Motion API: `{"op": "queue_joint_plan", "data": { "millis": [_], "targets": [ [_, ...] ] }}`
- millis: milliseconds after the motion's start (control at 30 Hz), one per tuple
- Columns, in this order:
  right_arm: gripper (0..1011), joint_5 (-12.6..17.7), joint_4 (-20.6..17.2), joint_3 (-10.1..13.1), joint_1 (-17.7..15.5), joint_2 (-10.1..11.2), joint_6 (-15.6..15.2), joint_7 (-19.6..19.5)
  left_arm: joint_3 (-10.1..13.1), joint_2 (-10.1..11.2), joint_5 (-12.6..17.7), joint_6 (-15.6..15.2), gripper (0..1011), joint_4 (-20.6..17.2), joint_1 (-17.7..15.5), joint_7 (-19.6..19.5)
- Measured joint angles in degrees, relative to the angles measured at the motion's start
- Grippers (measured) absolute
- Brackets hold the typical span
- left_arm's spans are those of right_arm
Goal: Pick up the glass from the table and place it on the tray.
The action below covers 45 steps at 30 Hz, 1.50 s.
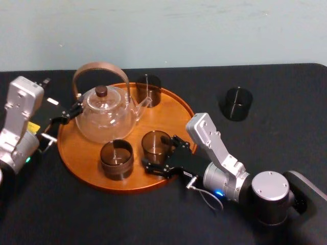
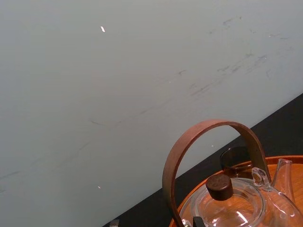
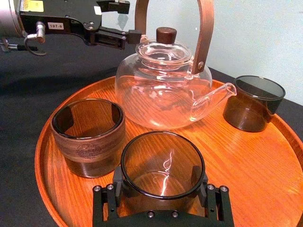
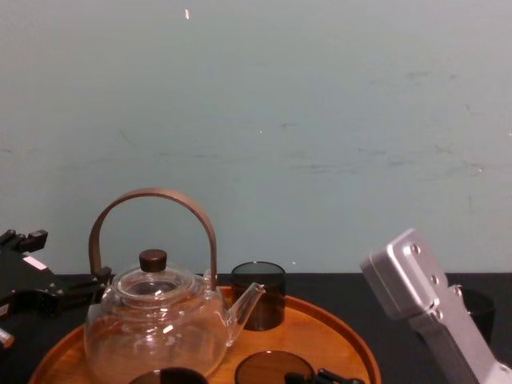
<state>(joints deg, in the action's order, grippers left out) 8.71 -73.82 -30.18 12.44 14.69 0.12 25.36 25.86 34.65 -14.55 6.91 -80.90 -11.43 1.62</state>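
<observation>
A smoky dark glass [image 1: 156, 144] stands upright on the front right part of the round orange-brown tray [image 1: 163, 115]. My right gripper [image 1: 160, 152] reaches in over the tray's rim and is shut on that glass [image 3: 163, 165], one finger on each side. The tray [image 3: 265, 156] lies on the matte black table [image 1: 286, 81]. My left gripper [image 1: 64, 123] is open at the tray's left edge, its fingers [image 3: 113, 37] close to the glass teapot [image 1: 106, 115]. A second loose glass [image 1: 238, 103] stands on the table, to the right of the tray.
The teapot [image 3: 163, 87] with its curved wooden handle takes up the tray's back left. A wood-sleeved cup [image 1: 116, 159] stands just left of the held glass, and another dark glass [image 1: 148, 90] sits at the tray's back. A pale wall rises behind the table.
</observation>
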Motion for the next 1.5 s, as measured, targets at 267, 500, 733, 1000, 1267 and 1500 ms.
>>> {"op": "queue_joint_plan", "data": {
  "millis": [267,500,733,1000,1267,1500],
  "targets": [
    [929,0.0,0.0,0.0,0.0,0.0,-0.1,0.0,0.0,0.0,0.0,0.0,1010,0.0,0.0,0.0],
    [1002,0.0,-0.1,0.0,0.1,0.1,-0.1,0.0,0.0,0.0,0.0,0.0,1010,0.0,0.0,0.0],
    [1002,1.0,0.3,0.1,0.1,0.2,0.3,1.5,0.0,0.0,0.0,0.0,1010,0.0,0.0,0.0],
    [1003,1.6,-0.6,0.1,-0.4,1.0,0.1,1.9,0.0,0.0,0.0,0.0,1010,0.0,0.0,0.0],
    [1002,1.6,-3.9,0.2,-2.7,3.0,-1.1,1.4,0.0,0.0,0.0,0.0,1010,0.0,0.0,0.0],
    [1002,1.4,-7.0,1.1,-5.0,4.8,-1.7,0.3,0.0,0.0,0.0,0.0,1009,0.0,0.0,0.0]
  ]
}}
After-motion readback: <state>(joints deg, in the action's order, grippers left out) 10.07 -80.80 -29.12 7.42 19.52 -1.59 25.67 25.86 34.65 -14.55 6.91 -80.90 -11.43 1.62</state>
